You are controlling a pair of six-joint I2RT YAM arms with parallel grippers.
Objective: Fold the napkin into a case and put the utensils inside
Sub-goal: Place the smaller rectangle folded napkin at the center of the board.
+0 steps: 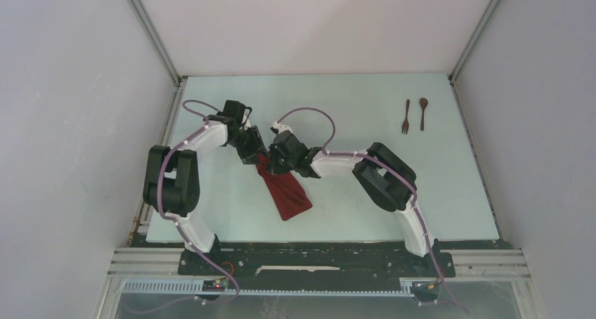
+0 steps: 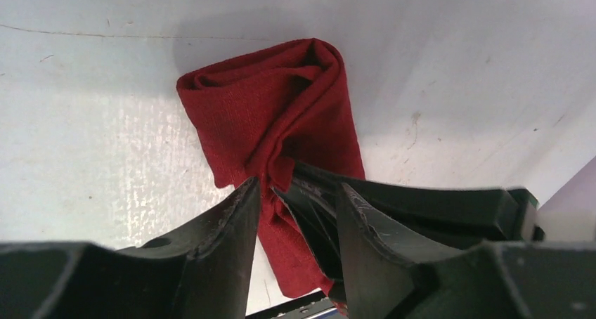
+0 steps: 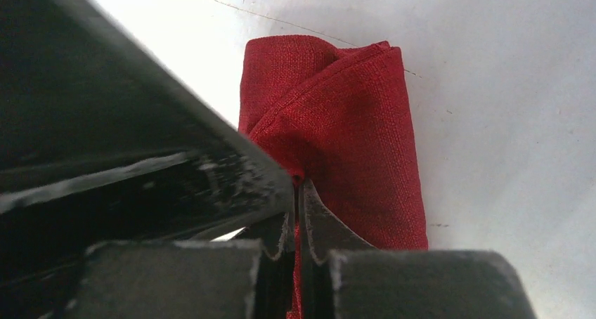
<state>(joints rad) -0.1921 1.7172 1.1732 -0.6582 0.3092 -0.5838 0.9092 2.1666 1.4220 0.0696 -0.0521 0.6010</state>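
The napkin (image 1: 288, 196) is a dark red cloth folded into a narrow oblong, left of the table's middle. Both grippers meet at its far end. My right gripper (image 1: 274, 163) is shut on a thin edge of the napkin (image 3: 351, 122); its fingertips (image 3: 313, 213) pinch the fabric. My left gripper (image 1: 254, 152) is open, its jaws straddling the napkin's edge (image 2: 267, 108) and one of the right gripper's fingers (image 2: 316, 220). The utensils, a small brown fork (image 1: 405, 116) and spoon (image 1: 423, 113), lie side by side at the back right.
The pale green table (image 1: 351, 108) is walled by white panels on the left, back and right. The arm bases stand on a black rail at the near edge (image 1: 309, 259).
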